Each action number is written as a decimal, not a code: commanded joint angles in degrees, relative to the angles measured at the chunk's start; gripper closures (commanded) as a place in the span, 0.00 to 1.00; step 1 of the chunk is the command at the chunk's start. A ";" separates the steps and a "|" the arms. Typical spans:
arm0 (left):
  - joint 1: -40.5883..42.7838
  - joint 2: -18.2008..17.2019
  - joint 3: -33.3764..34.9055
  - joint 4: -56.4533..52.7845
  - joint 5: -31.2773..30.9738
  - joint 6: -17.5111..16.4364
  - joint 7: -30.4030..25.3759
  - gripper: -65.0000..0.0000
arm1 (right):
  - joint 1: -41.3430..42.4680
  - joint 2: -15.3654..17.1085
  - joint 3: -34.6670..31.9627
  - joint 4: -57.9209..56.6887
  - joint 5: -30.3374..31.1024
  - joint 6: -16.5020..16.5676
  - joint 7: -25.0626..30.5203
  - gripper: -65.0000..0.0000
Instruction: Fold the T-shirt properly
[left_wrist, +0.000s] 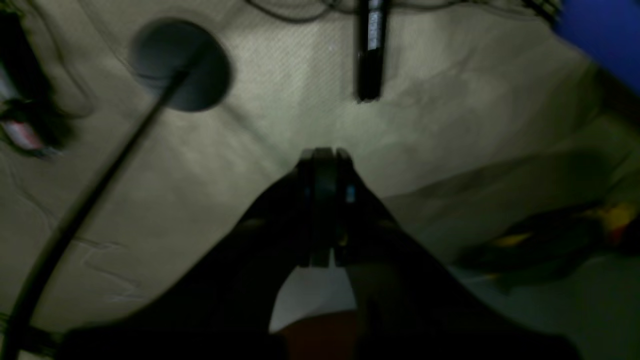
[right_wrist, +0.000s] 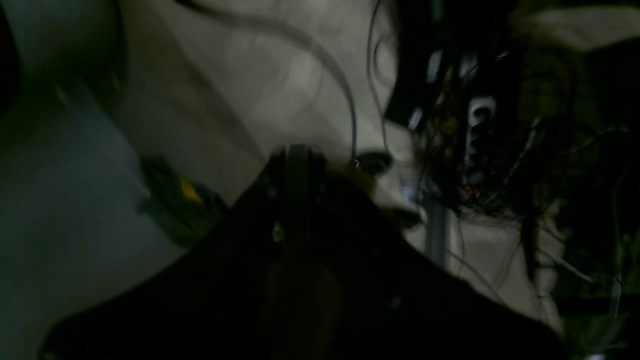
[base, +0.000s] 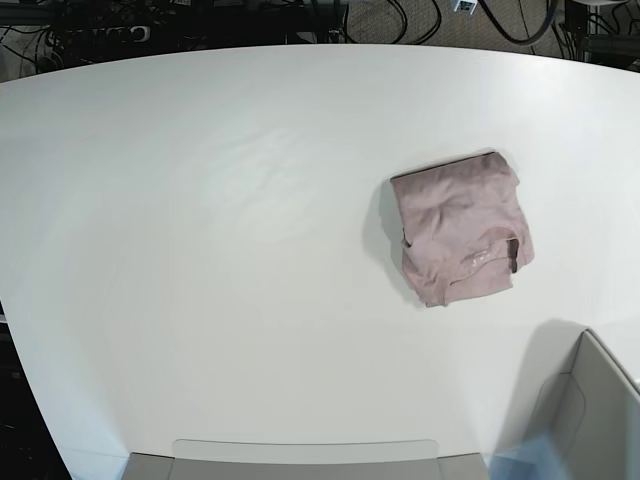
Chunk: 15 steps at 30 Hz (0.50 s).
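The T-shirt (base: 460, 228) is a dusty mauve-pink cloth lying folded into a compact, roughly square bundle on the white table (base: 220, 250), right of centre in the base view. Its collar shows near the front right corner. Neither arm shows in the base view. My left gripper (left_wrist: 323, 156) fills the lower middle of the dim left wrist view, fingers pressed together with nothing between them, over a pale cloth-covered surface. My right gripper (right_wrist: 298, 152) is dark in the right wrist view, fingers together and empty. The T-shirt shows in neither wrist view.
A grey box (base: 592, 410) stands at the table's front right corner and a grey tray edge (base: 300, 452) lies along the front. Cables (base: 400, 14) run behind the far edge. The left wrist view shows a black round disc (left_wrist: 181, 65) and a black pole (left_wrist: 371, 50); the right wrist view shows tangled cables (right_wrist: 475, 140).
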 joint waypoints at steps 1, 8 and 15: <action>-1.43 -0.44 -0.12 -3.69 -0.61 -0.41 -2.07 1.00 | 2.42 0.91 -2.87 -2.45 0.43 0.02 0.47 1.00; -13.03 -0.44 -0.12 -26.72 -0.61 -0.41 -11.57 1.00 | 17.63 -2.87 -19.49 -23.73 0.08 -0.07 5.66 1.00; -17.25 -0.35 -0.12 -34.55 -0.52 -0.41 -17.81 1.00 | 27.74 -7.62 -29.16 -41.57 0.08 -0.16 11.72 1.00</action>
